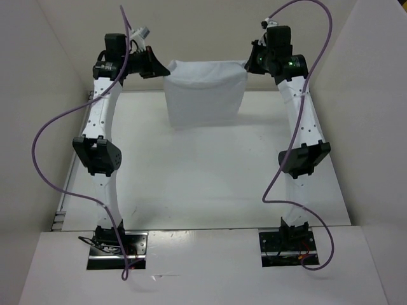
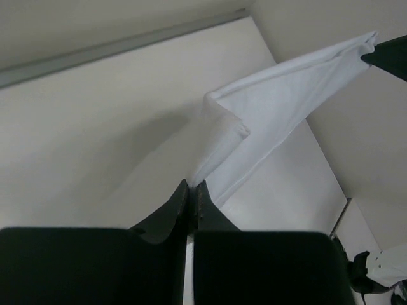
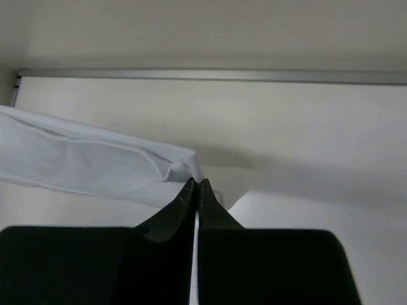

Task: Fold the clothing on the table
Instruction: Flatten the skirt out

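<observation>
The white clothing (image 1: 205, 92) hangs as a flat sheet at the far end of the table (image 1: 210, 184), held up by its two top corners. My left gripper (image 1: 159, 66) is shut on the clothing's top left corner, and my right gripper (image 1: 249, 62) is shut on the top right corner. In the left wrist view the clothing (image 2: 280, 108) stretches away from the pinched tips of the left gripper (image 2: 192, 185) toward the other arm's dark fingertip (image 2: 389, 56). In the right wrist view the right gripper (image 3: 197, 184) pinches a bunched corner of the clothing (image 3: 95, 162). Its lower edge hangs close over the tabletop.
Upright white walls (image 1: 38, 95) close in the table on the left, right and back. A thin metal rail (image 3: 210, 74) runs along the table's far edge. Purple cables (image 1: 54, 136) loop off both arms. The arm bases (image 1: 117, 244) sit at the near edge.
</observation>
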Controlling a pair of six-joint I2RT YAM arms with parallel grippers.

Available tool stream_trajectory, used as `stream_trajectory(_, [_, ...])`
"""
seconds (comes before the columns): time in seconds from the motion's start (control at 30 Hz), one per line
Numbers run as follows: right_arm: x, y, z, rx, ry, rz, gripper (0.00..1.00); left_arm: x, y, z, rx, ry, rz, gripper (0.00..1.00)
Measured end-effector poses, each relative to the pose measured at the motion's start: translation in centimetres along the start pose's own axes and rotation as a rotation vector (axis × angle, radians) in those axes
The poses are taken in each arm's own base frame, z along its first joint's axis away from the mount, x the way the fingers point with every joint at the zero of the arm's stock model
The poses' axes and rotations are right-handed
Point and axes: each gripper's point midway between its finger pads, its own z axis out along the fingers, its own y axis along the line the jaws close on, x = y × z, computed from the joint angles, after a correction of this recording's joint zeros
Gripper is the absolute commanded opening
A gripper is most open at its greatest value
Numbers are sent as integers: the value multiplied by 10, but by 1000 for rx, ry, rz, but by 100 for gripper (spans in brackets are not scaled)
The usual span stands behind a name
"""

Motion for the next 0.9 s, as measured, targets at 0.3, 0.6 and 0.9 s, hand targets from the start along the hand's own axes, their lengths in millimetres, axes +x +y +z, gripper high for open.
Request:
stream_trajectory(0.3, [-44,26,-85,-88,-152,-11,0,-44,-67,-66,88,-131,118,0])
stream_trajectory(0.6, [193,-4,-53,-14,353,22,0,176,12,-39,-11,196,-238,0])
stream_trajectory(0.9, [288,46,-170,-158,479,95,0,300,-22,-106,-93,304,-315,0])
